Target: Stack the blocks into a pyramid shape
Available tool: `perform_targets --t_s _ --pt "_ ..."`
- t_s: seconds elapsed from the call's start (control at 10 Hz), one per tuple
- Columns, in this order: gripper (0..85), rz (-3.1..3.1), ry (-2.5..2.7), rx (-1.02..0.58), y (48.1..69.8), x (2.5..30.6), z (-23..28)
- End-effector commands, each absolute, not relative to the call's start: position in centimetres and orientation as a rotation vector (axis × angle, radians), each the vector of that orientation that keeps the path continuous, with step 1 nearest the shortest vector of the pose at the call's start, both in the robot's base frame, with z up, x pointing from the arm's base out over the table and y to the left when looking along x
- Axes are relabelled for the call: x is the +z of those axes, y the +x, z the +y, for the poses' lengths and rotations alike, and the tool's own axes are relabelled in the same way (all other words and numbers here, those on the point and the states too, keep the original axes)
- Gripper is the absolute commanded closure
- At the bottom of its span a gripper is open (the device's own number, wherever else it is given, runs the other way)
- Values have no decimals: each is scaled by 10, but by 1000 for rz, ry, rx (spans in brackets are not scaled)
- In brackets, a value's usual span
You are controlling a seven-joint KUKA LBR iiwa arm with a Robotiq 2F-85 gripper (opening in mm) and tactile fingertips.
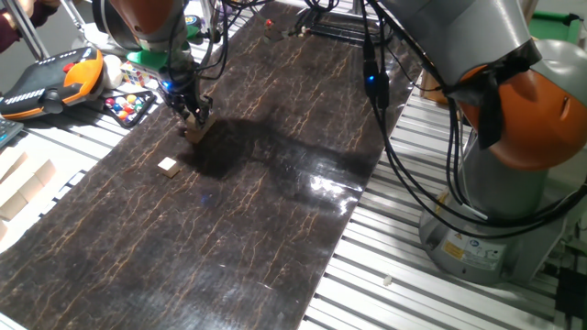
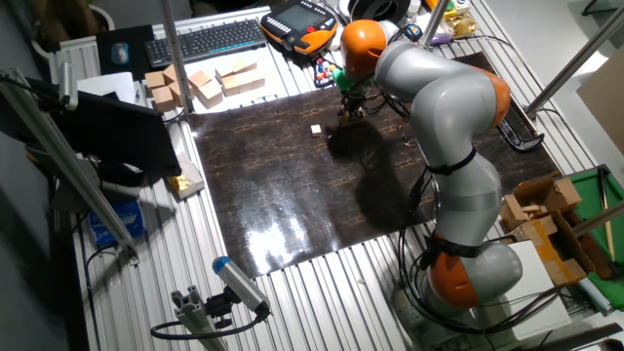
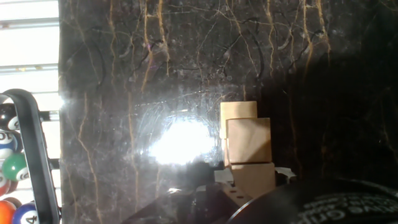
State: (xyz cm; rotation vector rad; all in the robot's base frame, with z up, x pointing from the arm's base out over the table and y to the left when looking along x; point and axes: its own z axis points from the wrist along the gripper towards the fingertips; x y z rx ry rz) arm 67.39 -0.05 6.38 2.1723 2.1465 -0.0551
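My gripper [image 1: 194, 116] is low over the dark mat at its far left, right at a small cluster of tan blocks [image 1: 194, 132]. In the hand view, three cubes show in a row: a far one [image 3: 239, 111], a middle one [image 3: 249, 140], and a near one [image 3: 254, 178] that sits between my fingertips. The jaws stand close on both sides of the near cube. One more block [image 1: 167, 166] lies alone on the mat, in front of the cluster; it also shows in the other fixed view [image 2: 316, 129]. The remaining cubes are hidden by the hand [image 2: 349, 109].
Billiard balls in a tray [image 1: 128, 105] and an orange teach pendant [image 1: 55, 78] lie just left of the mat. Larger pale wooden blocks [image 1: 20, 188] sit at the left edge and show again in the other fixed view [image 2: 205, 83]. A keyboard [image 2: 205, 39] lies behind.
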Motion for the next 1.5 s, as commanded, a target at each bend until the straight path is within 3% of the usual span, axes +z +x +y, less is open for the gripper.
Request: perform_targets --t_s 0.0,0.7,1.4 --pt "450 2145 2174 -55 674 64 0" --pt "403 2151 2149 -68 673 65 -1" --pt "203 2120 2198 -36 668 92 13"
